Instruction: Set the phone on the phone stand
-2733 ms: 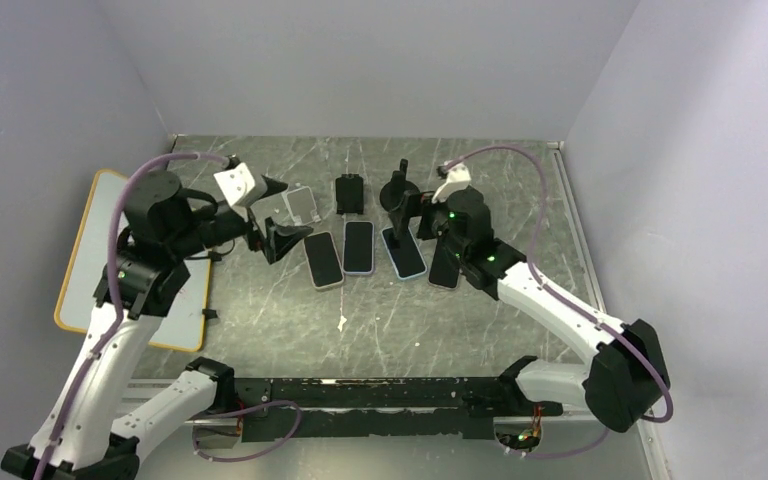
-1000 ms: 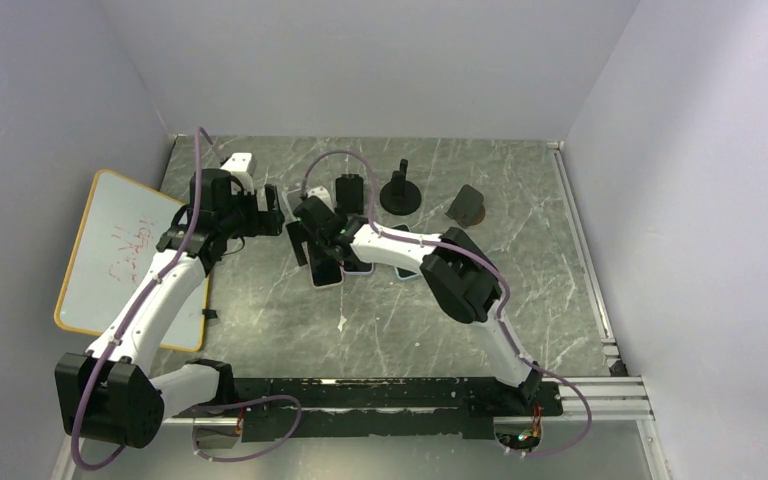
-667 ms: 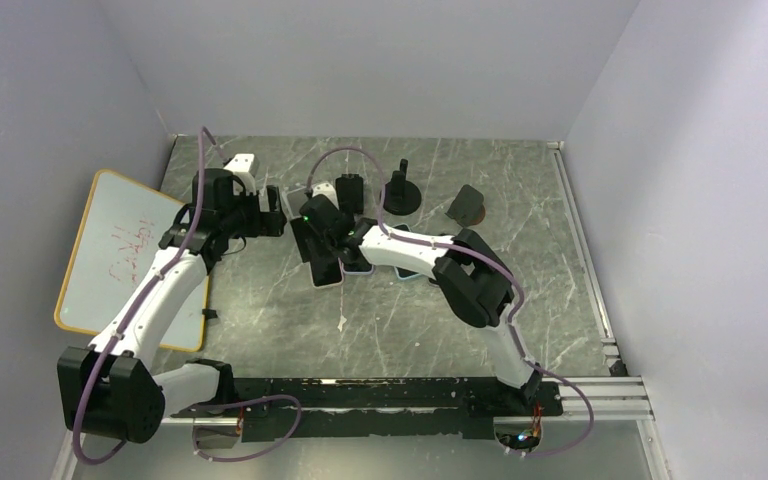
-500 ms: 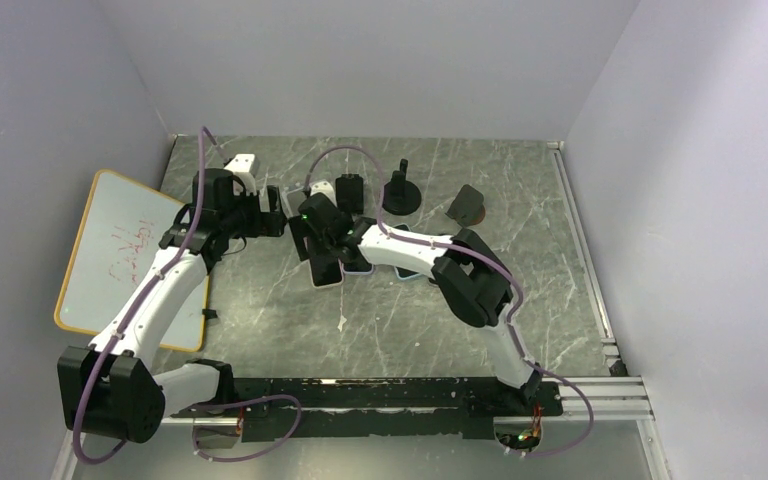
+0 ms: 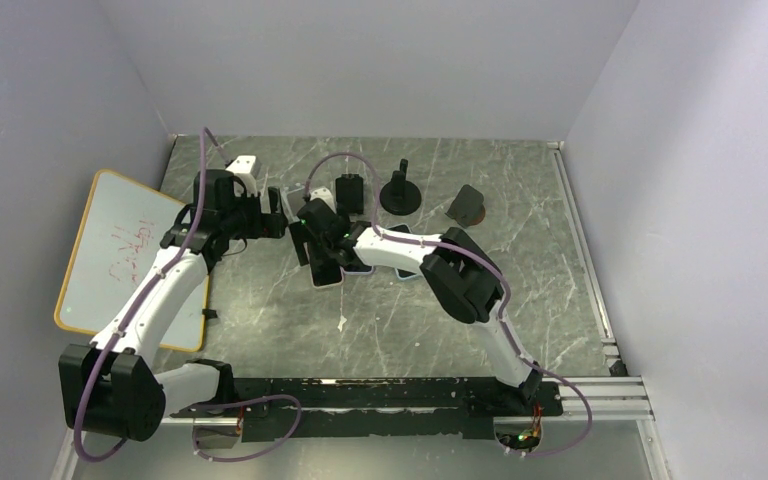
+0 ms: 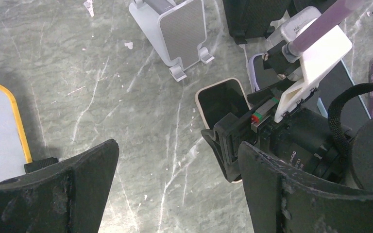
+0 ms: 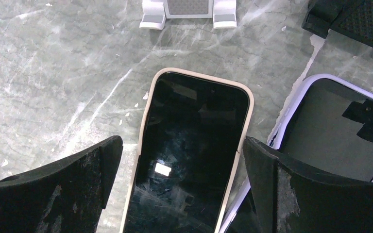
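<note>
One phone (image 7: 189, 155), glossy black screen in a cream case, lay flat and face-up on the grey marble table (image 7: 53, 73), near the white phone stand (image 7: 188, 10). Right gripper (image 7: 179, 145) was spread wide, one finger on each side of it. Left gripper (image 6: 177, 150) was likewise spread, empty, nearby.

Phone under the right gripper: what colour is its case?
Cream, on the phone with the black screen; best in the right wrist view.
</note>
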`<state>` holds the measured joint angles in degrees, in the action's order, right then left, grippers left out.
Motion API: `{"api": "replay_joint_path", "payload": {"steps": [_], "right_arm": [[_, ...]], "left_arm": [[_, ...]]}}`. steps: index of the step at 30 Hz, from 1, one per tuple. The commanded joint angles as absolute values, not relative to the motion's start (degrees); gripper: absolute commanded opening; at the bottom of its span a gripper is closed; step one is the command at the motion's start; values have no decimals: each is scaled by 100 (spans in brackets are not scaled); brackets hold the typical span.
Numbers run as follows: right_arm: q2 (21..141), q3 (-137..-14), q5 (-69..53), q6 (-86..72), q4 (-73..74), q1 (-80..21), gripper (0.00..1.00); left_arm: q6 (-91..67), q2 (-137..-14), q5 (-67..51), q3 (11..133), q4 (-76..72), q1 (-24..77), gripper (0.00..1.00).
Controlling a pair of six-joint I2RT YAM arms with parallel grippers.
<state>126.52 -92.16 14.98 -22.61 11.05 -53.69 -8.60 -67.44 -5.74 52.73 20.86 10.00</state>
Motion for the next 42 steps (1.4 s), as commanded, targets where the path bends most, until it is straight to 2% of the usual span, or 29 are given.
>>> {"api": "replay_joint_path", "payload": {"steps": [1, 22, 35, 42], "right_arm": [[12771, -9180, 1494, -2375, 1114, -5355, 100], [12229, -7758, 1381, -3281, 1577, -5670, 100], [12637, -8422, 2003, -3306, 2365, -6070, 100], [12823, -8480, 2389, -3483, 2721, -6157, 87]], "left_arm": [[-851, -6782, -724, 5204, 2048, 958, 97], [-1169, -7116, -941, 4853, 2105, 959, 97], [-1241, -7137, -877, 4792, 2183, 967, 97], [-1329, -7118, -810, 4746, 2215, 962, 97]]}}
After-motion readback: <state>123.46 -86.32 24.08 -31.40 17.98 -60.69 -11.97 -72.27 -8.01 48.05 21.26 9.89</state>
